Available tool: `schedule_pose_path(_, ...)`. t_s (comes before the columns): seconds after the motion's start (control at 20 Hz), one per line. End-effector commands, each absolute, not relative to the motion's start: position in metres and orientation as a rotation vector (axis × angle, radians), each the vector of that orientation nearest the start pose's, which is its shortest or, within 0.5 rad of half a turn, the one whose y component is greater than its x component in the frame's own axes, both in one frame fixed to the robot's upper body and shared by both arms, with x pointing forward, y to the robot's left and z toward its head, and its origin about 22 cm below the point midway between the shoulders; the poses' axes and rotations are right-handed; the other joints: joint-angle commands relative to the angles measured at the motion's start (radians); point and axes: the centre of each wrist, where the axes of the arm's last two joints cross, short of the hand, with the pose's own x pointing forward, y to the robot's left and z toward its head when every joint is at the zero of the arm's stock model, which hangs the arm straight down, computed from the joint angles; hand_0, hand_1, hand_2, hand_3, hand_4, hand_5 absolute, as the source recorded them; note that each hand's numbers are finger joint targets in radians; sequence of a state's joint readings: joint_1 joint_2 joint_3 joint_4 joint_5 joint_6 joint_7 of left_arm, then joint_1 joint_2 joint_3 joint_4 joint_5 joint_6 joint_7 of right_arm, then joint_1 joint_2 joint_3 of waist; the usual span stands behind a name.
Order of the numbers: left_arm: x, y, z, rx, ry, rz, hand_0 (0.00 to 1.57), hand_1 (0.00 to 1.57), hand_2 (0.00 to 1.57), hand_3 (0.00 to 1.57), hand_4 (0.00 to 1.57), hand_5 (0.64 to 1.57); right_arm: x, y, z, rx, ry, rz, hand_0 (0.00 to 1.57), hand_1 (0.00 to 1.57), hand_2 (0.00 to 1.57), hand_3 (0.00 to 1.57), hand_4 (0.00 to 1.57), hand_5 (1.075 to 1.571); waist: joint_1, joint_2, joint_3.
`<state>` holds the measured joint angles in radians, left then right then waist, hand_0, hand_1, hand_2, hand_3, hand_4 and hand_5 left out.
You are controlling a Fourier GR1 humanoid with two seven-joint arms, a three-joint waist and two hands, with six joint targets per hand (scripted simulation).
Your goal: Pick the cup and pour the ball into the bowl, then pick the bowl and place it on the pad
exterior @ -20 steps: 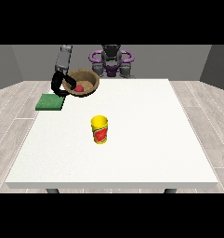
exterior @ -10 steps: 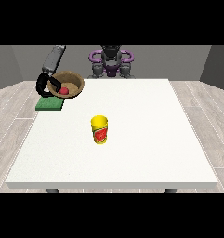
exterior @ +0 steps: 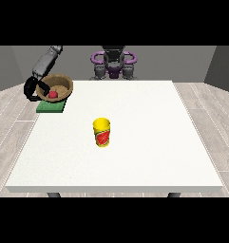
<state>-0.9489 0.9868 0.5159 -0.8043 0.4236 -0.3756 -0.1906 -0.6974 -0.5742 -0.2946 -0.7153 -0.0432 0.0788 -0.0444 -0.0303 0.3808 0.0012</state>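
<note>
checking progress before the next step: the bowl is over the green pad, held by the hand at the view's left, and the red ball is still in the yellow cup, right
Not quite. The front view shows the red ball inside the bowl, not in the yellow cup. The rest holds: the hand at the view's left holds the bowl over the green pad.

Even, bright light from above; soft shadow under cup (exterior: 102,132) on table (exterior: 149,142). No glare, no edge distortion.

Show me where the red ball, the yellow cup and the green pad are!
ball (exterior: 53,94), front view, on its red top inside the bowl.
cup (exterior: 102,134), front view, on its yellow side by the red label.
pad (exterior: 48,108), front view, on its green front part below the bowl.
</note>
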Motion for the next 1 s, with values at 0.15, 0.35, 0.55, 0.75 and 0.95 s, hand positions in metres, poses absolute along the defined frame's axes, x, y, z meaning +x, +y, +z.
schedule_pose_path(0.15, 0.307, 0.484, 0.387, 0.247, -2.422, 0.029, 0.0, 0.0, 0.0, 0.0, 0.13, 1.532, 0.376, -0.45, 0.132, -0.484, -1.603, -0.001, 1.57, 1.57, 1.57, 0.59, 1.3, 1.552, 0.021, 0.074, 0.0012)
schedule_pose_path(0.35, 0.301, 0.481, 0.388, 0.243, -2.458, 0.023, 0.0, 0.0, 0.0, 0.0, 0.0, 1.538, 0.361, -0.469, 0.116, -0.47, -1.625, 0.01, 1.57, 1.57, 1.57, 0.21, 1.28, 1.554, 0.037, 0.11, 0.0013)
schedule_pose_path(0.55, 0.301, 0.477, 0.387, 0.221, -2.439, 0.035, 0.0, 0.0, 0.0, 0.0, 0.0, 1.535, 0.357, -0.481, 0.121, -0.509, -1.587, 0.035, 1.57, 1.57, 1.57, 0.68, 1.25, 1.564, 0.037, 0.084, 0.0004)
schedule_pose_path(0.75, 0.318, 0.47, 0.361, 0.206, -2.349, 0.009, 0.0, 0.0, 0.0, 0.0, 0.0, 1.532, 0.365, -0.481, 0.148, -0.471, -1.55, -0.015, 1.57, 1.57, 1.57, 0.88, 1.24, 1.568, 0.041, 0.007, -0.0008)
schedule_pose_path(0.95, 0.327, 0.472, 0.34, 0.205, -2.347, -0.006, 0.0, 0.0, 0.0, 0.0, 0.0, 1.535, 0.378, -0.455, 0.135, -0.462, -1.508, 0.044, 1.57, 1.57, 1.57, 1.3, 1.24, 1.57, 0.057, -0.017, -0.0012)
